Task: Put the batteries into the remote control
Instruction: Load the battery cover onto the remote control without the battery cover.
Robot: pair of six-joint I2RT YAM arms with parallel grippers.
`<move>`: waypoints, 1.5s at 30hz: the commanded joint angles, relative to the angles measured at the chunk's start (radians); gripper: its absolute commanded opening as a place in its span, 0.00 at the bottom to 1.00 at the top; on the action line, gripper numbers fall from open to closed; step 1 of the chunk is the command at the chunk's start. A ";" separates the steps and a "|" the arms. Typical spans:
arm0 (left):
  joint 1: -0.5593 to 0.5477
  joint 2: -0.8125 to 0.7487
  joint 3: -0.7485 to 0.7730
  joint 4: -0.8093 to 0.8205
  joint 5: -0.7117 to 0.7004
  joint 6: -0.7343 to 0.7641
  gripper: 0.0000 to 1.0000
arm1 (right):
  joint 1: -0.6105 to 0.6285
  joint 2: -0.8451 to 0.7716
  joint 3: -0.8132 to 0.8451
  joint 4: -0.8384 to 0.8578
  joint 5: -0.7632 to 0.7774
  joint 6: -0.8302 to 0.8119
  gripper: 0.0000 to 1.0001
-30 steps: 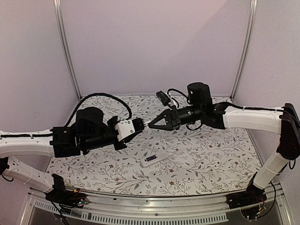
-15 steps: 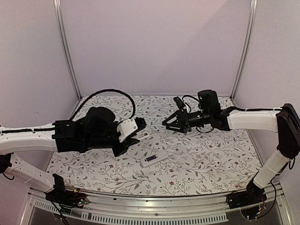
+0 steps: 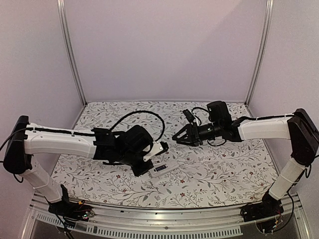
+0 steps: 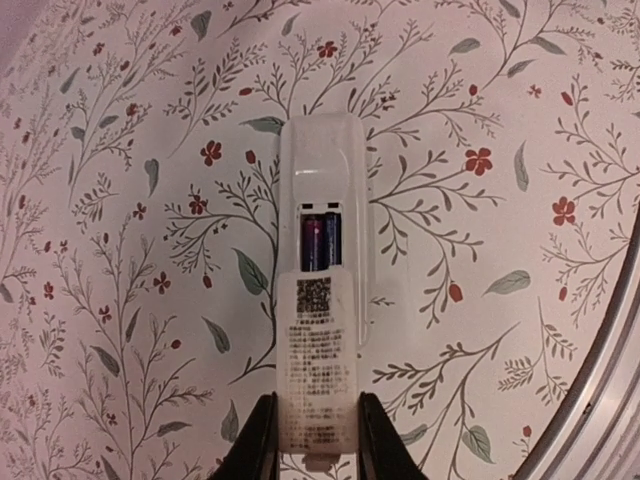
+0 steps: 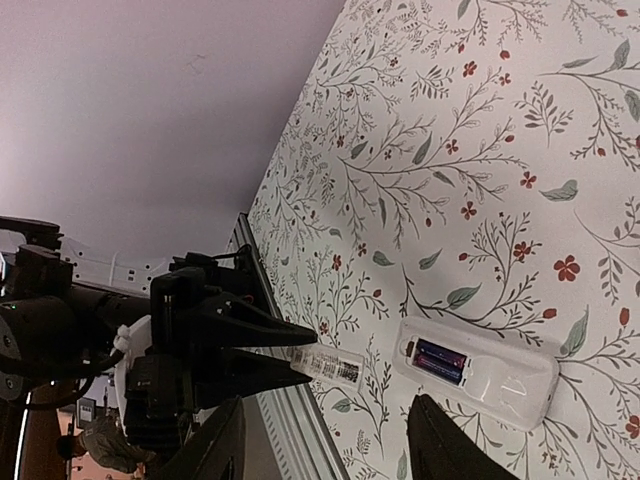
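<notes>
The remote control [image 4: 322,160] lies back up on the floral table, its compartment uncovered. Both batteries [image 4: 322,243] sit side by side in that recess, dark with a purple sheen. My left gripper [image 4: 316,440] is shut on a small flat white cover [image 4: 318,360] with a printed label, held just over the remote's near end. From above, the left gripper [image 3: 155,154] hangs beside the remote control [image 3: 165,168]. My right gripper [image 3: 177,137] is open and empty, in the air to the remote's back right. The right wrist view shows the remote control [image 5: 480,370], batteries [image 5: 440,360] and cover [image 5: 330,365].
The floral mat [image 3: 224,164] covers the table. A metal rail [image 3: 164,221] runs along the near edge, close to the remote. White walls and two upright aluminium posts [image 3: 72,55] close in the back and sides.
The two grippers were meeting in the air. The right gripper has opened and drawn back to the right. The left arm has swung down to the remote, carrying the white cover.
</notes>
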 commanded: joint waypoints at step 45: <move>0.063 0.329 0.243 -0.058 0.029 0.054 0.18 | -0.013 0.180 -0.041 0.017 -0.046 0.065 0.20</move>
